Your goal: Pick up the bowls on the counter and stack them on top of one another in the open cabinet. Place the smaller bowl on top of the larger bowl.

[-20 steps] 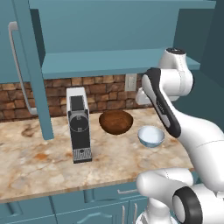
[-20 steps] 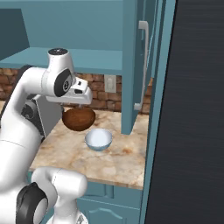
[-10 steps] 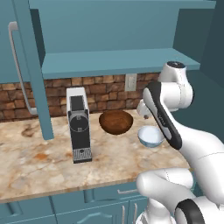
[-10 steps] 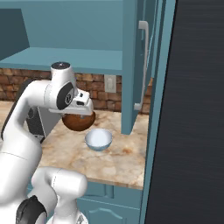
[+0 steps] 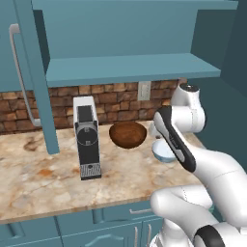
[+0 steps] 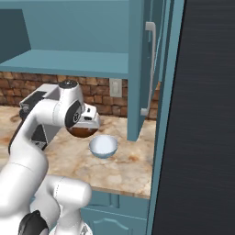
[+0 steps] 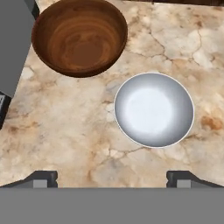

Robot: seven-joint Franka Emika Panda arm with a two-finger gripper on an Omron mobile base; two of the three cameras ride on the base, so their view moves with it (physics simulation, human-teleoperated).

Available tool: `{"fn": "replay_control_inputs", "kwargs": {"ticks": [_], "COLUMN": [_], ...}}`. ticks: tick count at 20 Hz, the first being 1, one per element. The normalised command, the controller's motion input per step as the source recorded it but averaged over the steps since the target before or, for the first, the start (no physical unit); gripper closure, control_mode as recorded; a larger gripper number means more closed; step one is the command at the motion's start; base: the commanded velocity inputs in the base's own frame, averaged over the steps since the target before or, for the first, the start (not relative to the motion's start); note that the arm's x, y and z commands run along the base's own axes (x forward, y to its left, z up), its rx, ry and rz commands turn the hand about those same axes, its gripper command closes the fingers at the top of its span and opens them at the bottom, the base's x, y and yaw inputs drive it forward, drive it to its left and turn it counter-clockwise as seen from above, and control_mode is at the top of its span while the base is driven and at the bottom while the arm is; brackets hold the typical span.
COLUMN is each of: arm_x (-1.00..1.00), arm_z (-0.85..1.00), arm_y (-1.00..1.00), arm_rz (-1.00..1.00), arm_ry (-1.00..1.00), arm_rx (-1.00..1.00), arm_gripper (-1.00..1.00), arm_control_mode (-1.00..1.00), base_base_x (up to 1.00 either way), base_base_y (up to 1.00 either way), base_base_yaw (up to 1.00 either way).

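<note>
While both bowls sit on the counter (image 7: pixel 65 131), nothing is stacked yet.
Claw: the gripper (image 7: pixel 111 177) hangs above the counter, its tips spread wide with nothing between them.
White bowl: the white bowl (image 7: pixel 154 109) lies just ahead of the claw, slightly toward its right tip, upright.
Brown bowl: the brown bowl (image 7: pixel 80 37) stands farther ahead and to the left, close beside the white one but apart from it.
Cabinet: the shelf (image 5: pixel 130 70) is well above the claw and bare.
Coffee machine: the coffee machine (image 5: pixel 87 137) stands off to the left, past the brown bowl.
Progress: judged at the start; both picks, both placings and the stacking remain.
</note>
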Motion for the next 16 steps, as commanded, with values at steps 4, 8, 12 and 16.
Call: {"fn": "replay_control_inputs", "kwargs": {"ticks": [4,8,12,16], "arm_x": [0.3,0.29,0.28,0.28], "arm_z": [-0.35,-0.38,-0.44,-0.43], "arm_y": [-0.05,-0.03,-0.04,-0.06], "arm_rz": [0.04,0.06,0.05,0.05], "arm_ry": [-0.11,-0.07,0.0,0.0], "arm_rx": [0.0,-0.01,-0.04,-0.03], "arm_gripper": [-1.0,-1.0,-1.0,-1.0], "arm_control_mode": [-1.0,-1.0,-1.0,-1.0], "base_base_x": [0.0,0.0,0.0,0.0], "base_base_y": [0.0,0.0,0.0,0.0], "base_base_yaw": [0.0,0.0,0.0,0.0]}}
